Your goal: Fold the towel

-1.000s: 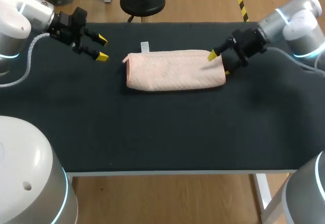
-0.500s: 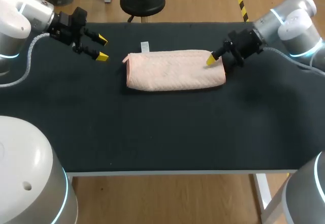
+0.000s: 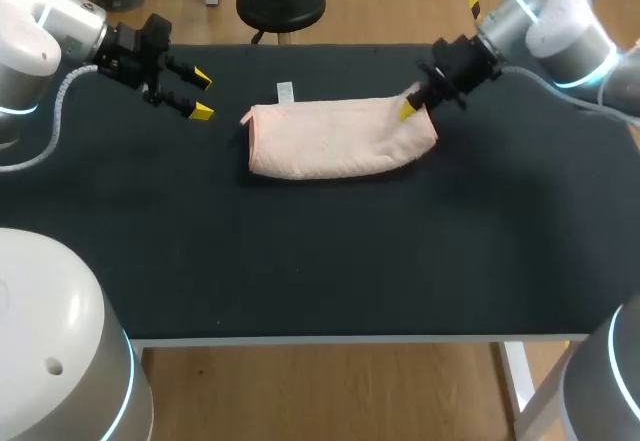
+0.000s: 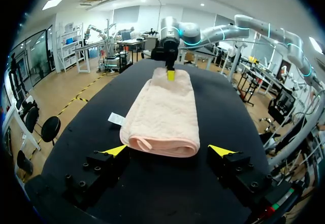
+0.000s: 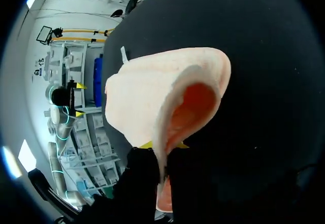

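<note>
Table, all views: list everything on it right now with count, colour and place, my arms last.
towel: one, pale pink, folded, rear middle of the table, right end raised.
tag: one, white, lying by the towel's far left corner.
table: one, black top, under it all.
left gripper: one, black with yellow tips, open, left of the towel and apart from it.
right gripper: one, black with yellow tips, shut on the towel's right end.

The towel (image 3: 340,141) is pale pink with a faint woven texture, its small tag (image 3: 286,91) white. The desk (image 3: 300,251) is plain black. Both arms' jaws are black with bright yellow tips (image 3: 201,112).
</note>
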{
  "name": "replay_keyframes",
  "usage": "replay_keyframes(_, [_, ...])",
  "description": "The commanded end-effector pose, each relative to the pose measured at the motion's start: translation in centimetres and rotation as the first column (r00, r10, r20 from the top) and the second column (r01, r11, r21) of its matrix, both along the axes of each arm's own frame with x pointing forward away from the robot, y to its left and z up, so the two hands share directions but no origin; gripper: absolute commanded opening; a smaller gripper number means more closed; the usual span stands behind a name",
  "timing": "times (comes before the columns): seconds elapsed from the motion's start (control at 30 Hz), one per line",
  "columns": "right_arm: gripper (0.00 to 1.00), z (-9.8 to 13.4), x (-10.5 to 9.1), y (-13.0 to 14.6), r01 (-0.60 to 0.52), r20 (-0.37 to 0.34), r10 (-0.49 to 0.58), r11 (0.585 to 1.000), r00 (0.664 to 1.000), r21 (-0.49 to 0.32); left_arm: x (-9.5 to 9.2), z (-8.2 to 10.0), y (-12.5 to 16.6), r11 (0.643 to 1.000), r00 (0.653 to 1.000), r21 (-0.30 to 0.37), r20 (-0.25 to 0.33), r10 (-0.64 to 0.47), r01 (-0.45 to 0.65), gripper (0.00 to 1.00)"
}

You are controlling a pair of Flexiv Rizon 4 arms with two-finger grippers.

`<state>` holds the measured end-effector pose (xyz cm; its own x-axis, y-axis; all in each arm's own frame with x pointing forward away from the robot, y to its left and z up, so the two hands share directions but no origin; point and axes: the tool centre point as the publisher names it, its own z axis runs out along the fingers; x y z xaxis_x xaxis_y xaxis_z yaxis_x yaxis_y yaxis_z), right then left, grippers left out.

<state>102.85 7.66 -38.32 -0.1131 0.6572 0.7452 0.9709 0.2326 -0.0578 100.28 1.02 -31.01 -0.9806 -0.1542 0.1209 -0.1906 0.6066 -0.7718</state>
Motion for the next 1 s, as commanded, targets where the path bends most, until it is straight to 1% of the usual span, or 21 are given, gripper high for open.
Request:
replay_keyframes(0.03, [0.00, 2.0, -0.7, 2.2, -0.032, 0.042, 0.035, 0.998, 0.998, -0.062, 0.0, -0.2, 0.0, 1.000, 1.000, -0.003, 0.002, 0.000, 0.000, 1.00])
replay_keyframes(0.23, [0.00, 2.6, -1.3, 5.4, -0.092, 0.074, 0.097, 0.994, 0.993, -0.059, 0.0, -0.2, 0.0, 1.000, 1.000, -0.003, 0.002, 0.000, 0.000, 1.00])
replay_keyframes(0.4, [0.00, 2.7, -1.6, 8.3, -0.133, 0.065, 0.136, 0.990, 0.989, -0.042, 0.0, -0.2, 0.0, 1.000, 1.000, -0.003, 0.002, 0.000, 0.000, 1.00])
replay_keyframes(0.7, [0.00, 3.1, -2.9, 13.6, -0.220, 0.069, 0.221, 0.975, 0.973, -0.016, 0.0, -0.2, 0.0, 1.000, 1.000, -0.003, 0.002, 0.000, 0.000, 1.00])
replay_keyframes(0.87, [0.00, 3.5, -3.7, 15.8, -0.234, 0.074, 0.234, 0.972, 0.969, -0.017, 0.0, -0.2, 0.0, 1.000, 1.000, -0.003, 0.002, 0.000, 0.000, 1.00])
replay_keyframes(1.0, [0.00, 4.1, -4.2, 17.1, -0.242, 0.081, 0.240, 0.970, 0.967, 0.009, 0.0, -0.2, 0.0, 1.000, 1.000, -0.003, 0.002, 0.000, 0.000, 1.00])
